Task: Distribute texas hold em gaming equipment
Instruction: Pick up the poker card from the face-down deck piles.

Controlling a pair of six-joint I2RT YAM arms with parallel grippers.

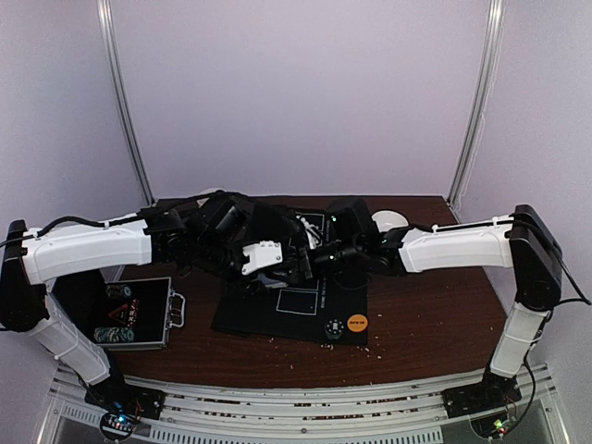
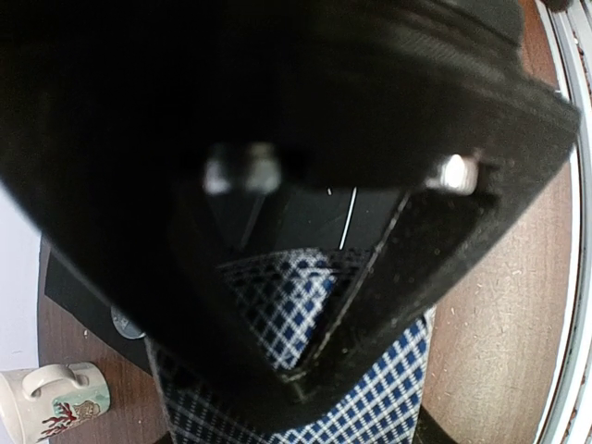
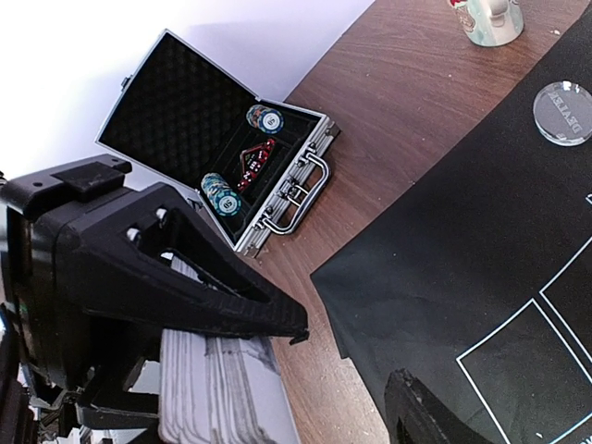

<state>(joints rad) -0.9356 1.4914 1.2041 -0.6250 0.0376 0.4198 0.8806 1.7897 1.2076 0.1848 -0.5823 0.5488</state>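
Over the black mat point(image 1: 248, 319), your left gripper point(image 1: 294, 264) grips the card deck point(image 2: 287, 305), your right gripper point(image 3: 350, 356) gapes empty; chips point(image 3: 220, 192) sit in the case point(image 3: 176, 102), no cards look dealt.

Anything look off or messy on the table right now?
Small pale specks lie scattered on the brown table along the near edge of the black mat, like crumbs or debris. Nothing else looks spilled or tipped.

The left gripper point(image 1: 282, 268) and right gripper point(image 1: 310, 254) meet over the black mat point(image 1: 250, 319). An orange button disc point(image 1: 358, 323) lies near-right of them.
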